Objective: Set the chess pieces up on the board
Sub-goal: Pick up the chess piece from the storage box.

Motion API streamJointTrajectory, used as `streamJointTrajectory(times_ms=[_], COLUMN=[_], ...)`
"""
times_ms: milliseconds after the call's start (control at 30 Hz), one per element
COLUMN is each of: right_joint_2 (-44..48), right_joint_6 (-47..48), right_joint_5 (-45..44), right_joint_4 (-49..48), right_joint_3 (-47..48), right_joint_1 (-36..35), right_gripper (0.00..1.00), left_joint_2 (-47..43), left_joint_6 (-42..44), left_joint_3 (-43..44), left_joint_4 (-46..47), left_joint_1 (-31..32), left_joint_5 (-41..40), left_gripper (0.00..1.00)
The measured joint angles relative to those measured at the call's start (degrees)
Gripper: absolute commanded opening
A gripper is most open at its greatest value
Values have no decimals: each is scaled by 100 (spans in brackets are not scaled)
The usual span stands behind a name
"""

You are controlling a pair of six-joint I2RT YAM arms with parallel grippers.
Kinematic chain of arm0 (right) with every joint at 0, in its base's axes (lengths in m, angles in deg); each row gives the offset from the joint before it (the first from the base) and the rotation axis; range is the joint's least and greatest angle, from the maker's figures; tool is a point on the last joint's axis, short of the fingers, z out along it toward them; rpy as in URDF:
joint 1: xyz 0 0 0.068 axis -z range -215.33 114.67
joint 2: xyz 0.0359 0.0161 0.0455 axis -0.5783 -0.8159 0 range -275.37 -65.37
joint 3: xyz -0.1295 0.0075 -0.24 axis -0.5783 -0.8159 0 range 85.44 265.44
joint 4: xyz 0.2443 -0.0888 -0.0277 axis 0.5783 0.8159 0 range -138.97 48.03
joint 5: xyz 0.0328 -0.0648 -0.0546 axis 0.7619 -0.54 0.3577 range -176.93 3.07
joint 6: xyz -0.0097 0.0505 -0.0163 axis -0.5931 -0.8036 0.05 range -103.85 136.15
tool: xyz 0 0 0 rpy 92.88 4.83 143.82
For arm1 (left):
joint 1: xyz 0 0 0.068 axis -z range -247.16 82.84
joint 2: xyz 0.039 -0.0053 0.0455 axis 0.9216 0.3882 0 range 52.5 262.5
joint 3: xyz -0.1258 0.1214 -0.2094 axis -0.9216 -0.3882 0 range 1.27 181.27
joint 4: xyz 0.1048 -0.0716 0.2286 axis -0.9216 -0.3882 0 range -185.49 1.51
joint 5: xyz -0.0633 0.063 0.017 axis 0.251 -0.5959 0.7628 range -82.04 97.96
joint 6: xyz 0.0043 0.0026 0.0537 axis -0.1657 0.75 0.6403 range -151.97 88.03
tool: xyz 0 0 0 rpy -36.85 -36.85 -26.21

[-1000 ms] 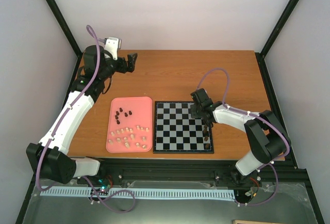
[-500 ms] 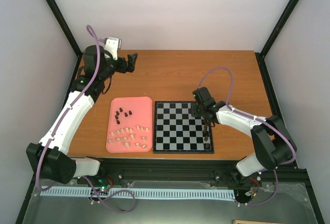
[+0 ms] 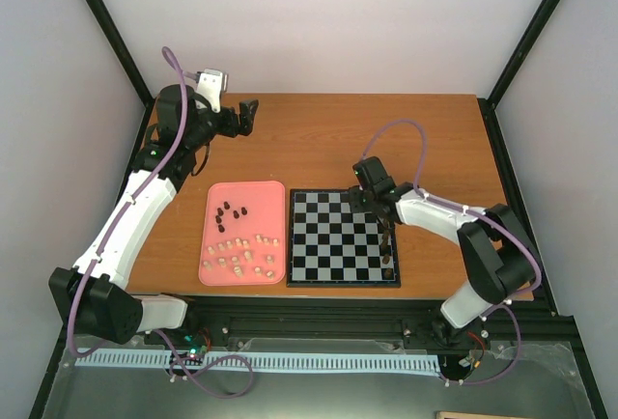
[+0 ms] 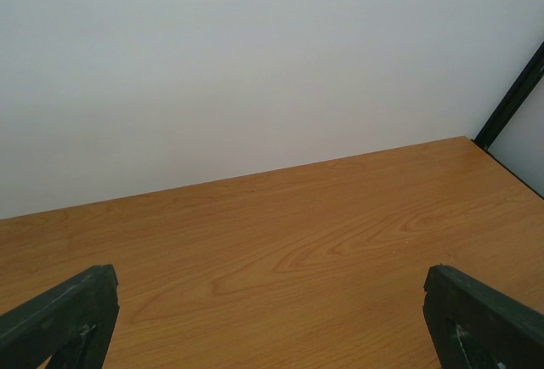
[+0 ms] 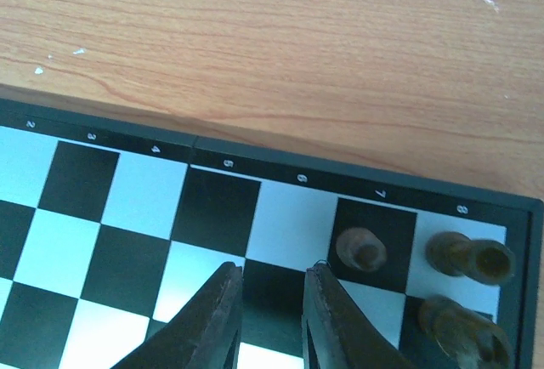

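Over the board's point(image 3: 323, 245) right side, the right gripper point(image 5: 272, 272) hung empty between placements, fingers a narrow gap apart.
Three dark pieces point(image 5: 364, 250) stood near the board's near right corner. The next move likely called for a reach to the pink tray point(image 3: 217, 193) (most pieces lay there). The left gripper point(image 3: 249, 115) gaped wide at the table's far left corner. Piece types were too small to tell.

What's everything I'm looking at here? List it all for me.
table: one, brown wood, under everything
tray: one, pink, left of board
board: one, black and pale checks, right of tray
dark pieces on tray: about six, brown-black, far half
cream pieces: many, cream, tray's near half
dark pieces on board: several, brown-black, along its right edge
left tool: one, black, wide open, above table's far left corner
right tool: one, black, slightly open, empty, over board's far right part
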Motion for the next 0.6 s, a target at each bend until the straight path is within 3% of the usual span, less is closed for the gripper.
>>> streamJointTrajectory(times_ms=[600], right_joint_2=[-962], right_joint_6=[42], right_joint_5=[-74], right_joint_4=[-7], right_joint_3=[645], right_joint_1=[-52], right_gripper=[22], left_joint_2=[0], left_joint_6=[0], left_joint_3=[0], left_joint_4=[2], left_joint_1=[0], left_joint_5=[0], left_gripper=[100])
